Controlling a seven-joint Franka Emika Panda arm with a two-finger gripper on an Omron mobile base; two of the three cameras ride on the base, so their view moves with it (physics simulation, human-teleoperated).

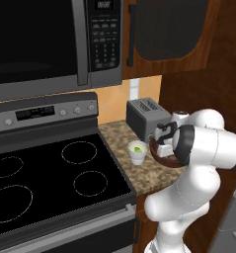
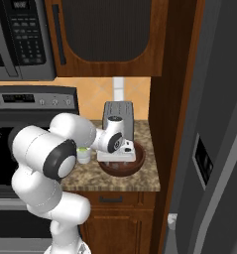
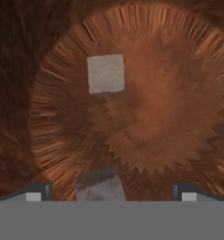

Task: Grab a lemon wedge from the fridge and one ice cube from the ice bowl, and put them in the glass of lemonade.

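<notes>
While poised low inside wide reddish-brown wooden ice bowl (image 3: 179, 84), two-finger gripper (image 3: 111, 192) spread wide, empty — nearest small whitish ice cube (image 3: 100, 187) between fingertips, left of centre.

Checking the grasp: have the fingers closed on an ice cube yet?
No: the fingers stand wide apart, with a whitish ice cube lying free in the brown wooden bowl.

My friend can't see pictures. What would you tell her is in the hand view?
The camera looks straight down into a brown wooden ice bowl, very close. One whitish ice cube lies on the bottom, and a second cube sits at the lower edge between the two open fingertips of the hand.
</notes>
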